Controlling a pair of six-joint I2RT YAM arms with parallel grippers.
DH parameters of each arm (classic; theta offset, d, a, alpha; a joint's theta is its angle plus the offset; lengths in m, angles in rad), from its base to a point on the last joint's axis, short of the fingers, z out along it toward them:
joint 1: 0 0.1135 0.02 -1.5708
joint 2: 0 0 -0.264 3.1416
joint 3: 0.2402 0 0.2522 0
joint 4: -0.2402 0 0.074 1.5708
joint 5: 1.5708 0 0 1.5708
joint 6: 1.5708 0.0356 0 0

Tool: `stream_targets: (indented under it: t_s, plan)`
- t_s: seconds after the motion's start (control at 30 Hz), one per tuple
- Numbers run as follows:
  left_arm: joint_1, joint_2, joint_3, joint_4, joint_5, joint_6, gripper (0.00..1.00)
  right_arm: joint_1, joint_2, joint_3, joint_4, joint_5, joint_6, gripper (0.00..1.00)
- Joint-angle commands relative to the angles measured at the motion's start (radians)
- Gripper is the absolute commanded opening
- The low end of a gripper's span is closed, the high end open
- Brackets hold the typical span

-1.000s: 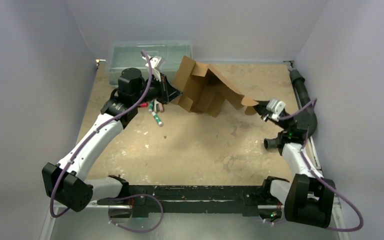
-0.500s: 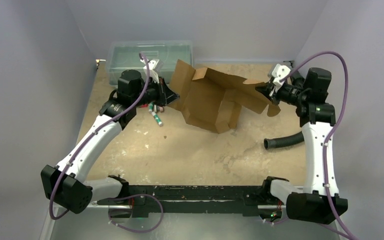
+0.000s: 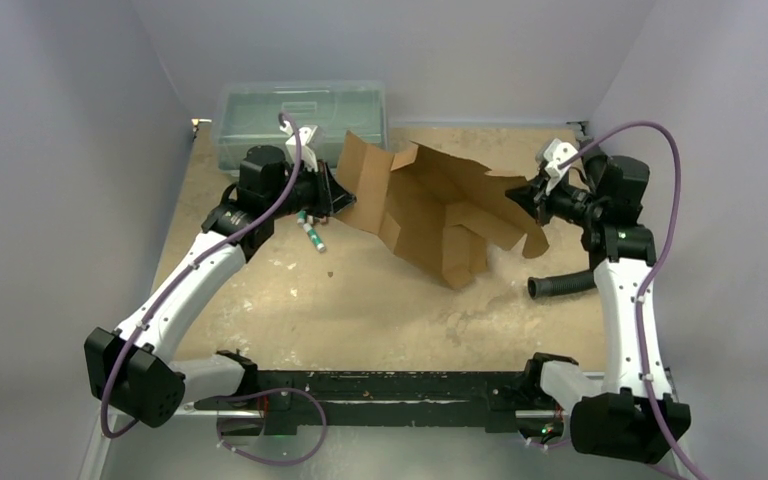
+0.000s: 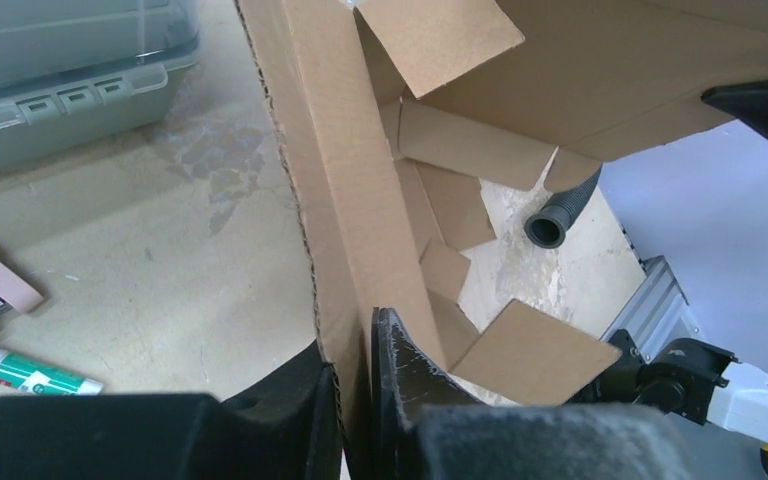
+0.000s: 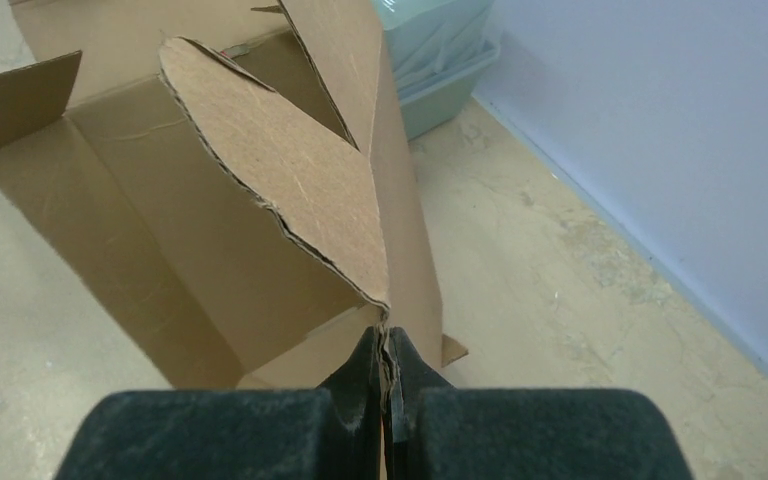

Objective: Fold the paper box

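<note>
The paper box [image 3: 440, 205] is a brown cardboard sheet with loose flaps, held up off the table between both arms and hanging open, its lowest corner near the tabletop. My left gripper [image 3: 338, 195] grips the box's left panel edge. In the left wrist view that panel [image 4: 330, 150] runs between the jaws of the left gripper [image 4: 353, 340]. My right gripper [image 3: 522, 192] is shut on the cardboard edge at the base of a rounded flap at the box's right side. In the right wrist view the base of this flap is in the pinched right gripper [image 5: 384, 345].
A clear greenish lidded bin [image 3: 300, 110] stands at the back left, just behind the left gripper. Marker pens [image 3: 312, 232] lie on the table under the left wrist. A black ribbed hose [image 3: 560, 285] lies at the right. Grey walls enclose the table on three sides.
The right arm rose a little with the flap. The box swung from a folded tent shape into an opened, spread sheet and sank a little. The left arm barely moved.
</note>
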Motion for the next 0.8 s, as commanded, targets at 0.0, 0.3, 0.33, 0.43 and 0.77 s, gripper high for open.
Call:
stream_targets:
  t_s: [0.0, 0.3, 0.33, 0.43, 0.77]
  plan:
    - [0.013, 0.001, 0.015, 0.039, -0.016, 0.023, 0.15, -0.007, -0.066, -0.083, 0.138, 0.019, 0.14, 0.0]
    - [0.026, -0.055, 0.016, 0.03, -0.051, 0.031, 0.47, -0.043, -0.098, -0.159, 0.24, 0.028, 0.247, 0.0]
    - [0.026, -0.071, 0.014, 0.028, -0.061, 0.031, 0.51, -0.045, -0.1, -0.164, 0.246, 0.03, 0.253, 0.0]
    - [0.028, -0.139, -0.006, 0.023, -0.095, 0.037, 0.64, -0.05, -0.104, -0.191, 0.269, 0.027, 0.272, 0.0]
    - [0.028, -0.478, -0.244, 0.059, -0.093, 0.034, 0.84, -0.071, -0.128, -0.243, 0.327, -0.024, 0.298, 0.0]
